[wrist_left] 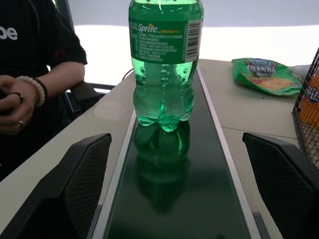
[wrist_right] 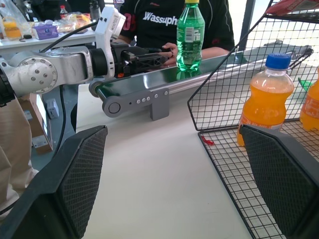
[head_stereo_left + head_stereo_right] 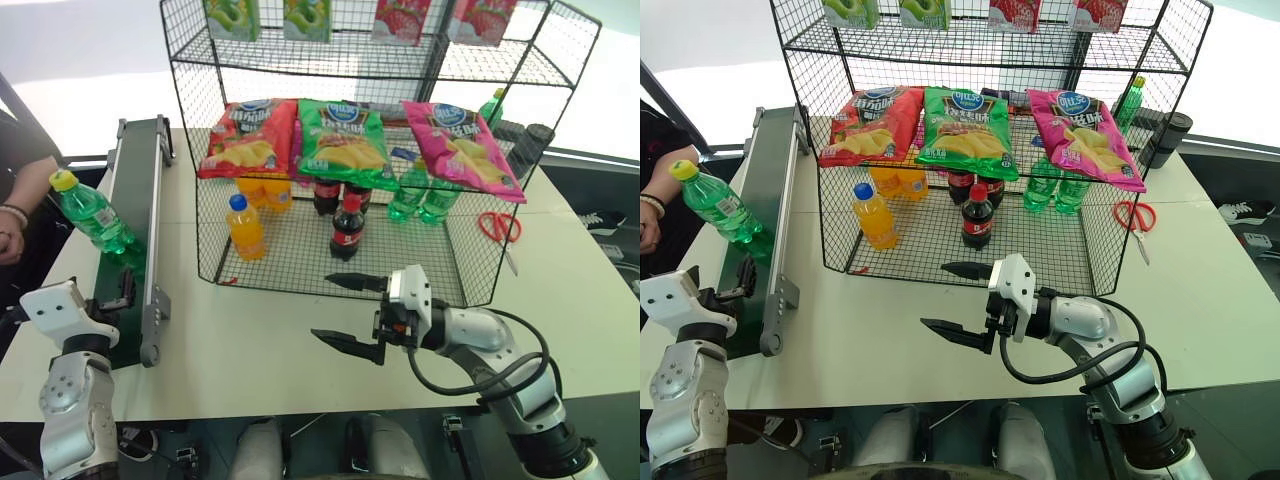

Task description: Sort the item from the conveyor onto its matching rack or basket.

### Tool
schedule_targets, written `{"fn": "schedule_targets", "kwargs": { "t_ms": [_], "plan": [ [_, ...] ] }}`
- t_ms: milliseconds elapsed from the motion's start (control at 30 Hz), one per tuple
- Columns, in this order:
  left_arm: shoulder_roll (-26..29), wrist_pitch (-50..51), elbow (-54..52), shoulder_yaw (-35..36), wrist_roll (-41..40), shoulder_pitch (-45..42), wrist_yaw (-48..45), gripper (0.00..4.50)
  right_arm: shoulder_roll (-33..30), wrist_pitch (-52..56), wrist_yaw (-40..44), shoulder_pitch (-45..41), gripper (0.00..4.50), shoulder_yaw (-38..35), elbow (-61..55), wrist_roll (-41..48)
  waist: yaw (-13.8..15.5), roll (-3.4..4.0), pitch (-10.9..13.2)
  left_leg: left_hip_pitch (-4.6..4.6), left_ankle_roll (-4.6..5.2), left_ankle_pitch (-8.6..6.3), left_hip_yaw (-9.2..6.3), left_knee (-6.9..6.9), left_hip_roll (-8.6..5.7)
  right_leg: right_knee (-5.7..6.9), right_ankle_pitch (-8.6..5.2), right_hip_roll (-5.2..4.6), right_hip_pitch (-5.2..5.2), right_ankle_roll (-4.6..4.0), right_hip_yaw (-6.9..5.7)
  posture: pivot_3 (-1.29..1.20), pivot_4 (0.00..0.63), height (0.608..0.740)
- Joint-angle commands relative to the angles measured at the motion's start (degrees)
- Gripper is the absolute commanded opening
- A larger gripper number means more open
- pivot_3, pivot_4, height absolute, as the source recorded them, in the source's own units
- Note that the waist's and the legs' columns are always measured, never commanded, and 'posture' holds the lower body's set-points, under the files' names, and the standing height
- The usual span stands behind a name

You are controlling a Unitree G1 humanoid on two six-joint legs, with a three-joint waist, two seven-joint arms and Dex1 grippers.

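The item, a clear-green soda bottle (image 3: pixel 95 215) with a yellow cap, stands on the dark green belt of the conveyor (image 3: pixel 140 180) at the table's left. My left gripper (image 1: pixel 177 138) is open at the belt's near end, a short way from the bottle (image 1: pixel 164 74), one finger on each side of the belt. In the right wrist view the left gripper (image 2: pixel 144 56) sits just short of the bottle (image 2: pixel 190 37). My right gripper (image 3: pixel 322 307) is open and empty over the table in front of the black wire rack (image 3: pixel 200 120), pointing towards the conveyor.
The rack's lower tier holds an orange bottle (image 3: pixel 245 228), cola bottles (image 3: pixel 347 228) and green bottles (image 3: pixel 420 198); chip bags (image 3: pixel 345 140) lie above. Red scissors (image 3: pixel 497 225) lie right of the rack. A person's arm (image 3: pixel 20 195) is beside the conveyor.
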Motion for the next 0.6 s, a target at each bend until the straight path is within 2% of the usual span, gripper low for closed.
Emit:
{"fn": "schedule_targets", "kwargs": {
  "t_ms": [33,600],
  "plan": [
    [0.25,-1.41,-1.37,0.70,-0.10,-0.20,0.36,4.50,0.14,-0.03,0.22,-1.03,4.42,-0.25,-2.71,1.26,0.00,0.00,0.00,0.00,0.00,0.00,0.00,0.00,0.00,0.00,0.00,0.00,0.00,0.00,0.00,0.00,0.150,0.736],
    [0.14,-1.78,-1.23,1.47,-0.50,-0.16,1.22,4.50,0.14,0.54,0.45,-1.24,4.42,-0.20,-2.82,1.53,0.01,0.00,0.00,-0.02,0.00,0.00,0.00,0.00,0.00,-0.01,0.00,-0.03,-0.02,0.00,-0.01,0.00,0.150,0.736]
  ]
}}
